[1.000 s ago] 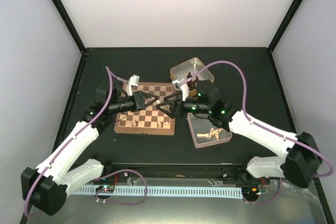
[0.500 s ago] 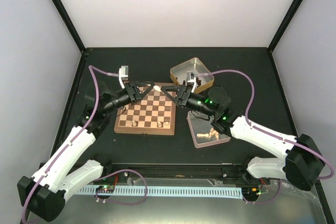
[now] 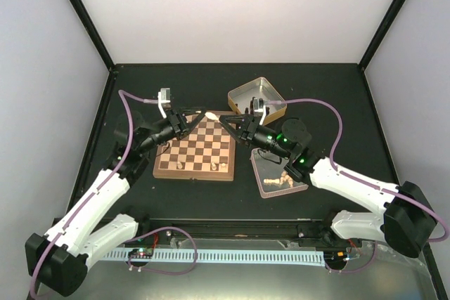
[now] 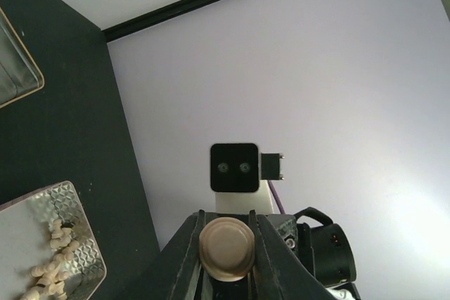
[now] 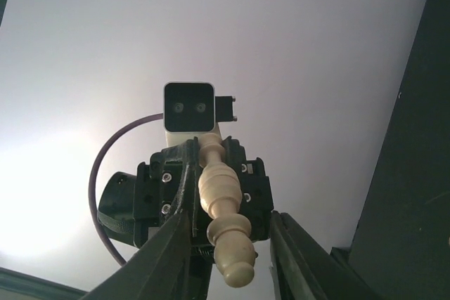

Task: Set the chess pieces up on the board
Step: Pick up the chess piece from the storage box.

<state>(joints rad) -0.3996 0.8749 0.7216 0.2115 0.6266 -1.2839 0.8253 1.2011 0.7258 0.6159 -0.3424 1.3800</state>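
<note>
from above, we find both arms meeting over the far edge of the board (image 3: 204, 147), with the left end effector (image 3: 204, 114) and the right end effector (image 3: 226, 119) nose to nose. the pale chess piece (image 5: 223, 209) appears there only as a small light sliver between them, held in the air, clear of the board.

the right wrist view supplies what the overhead cannot: the piece at full length, a turned shaft with bulges. its far, wide foot is pinched in the left end effector and its narrower end is toward the right wrist. the right fingers (image 5: 172, 254) stand spread on either side of the narrower end, with a gap on both sides; no contact noted.

the left wrist view shows the same piece end-on, a round disc pressed between the left fingers (image 4: 188, 258). low at the left is a tin (image 4: 31, 226) with loose pale pieces (image 4: 53, 261), on the dark table (image 4: 70, 103).

long axis: roughly level, in line with both end effectors, running left to right in the overhead view, foot to the left.
</note>
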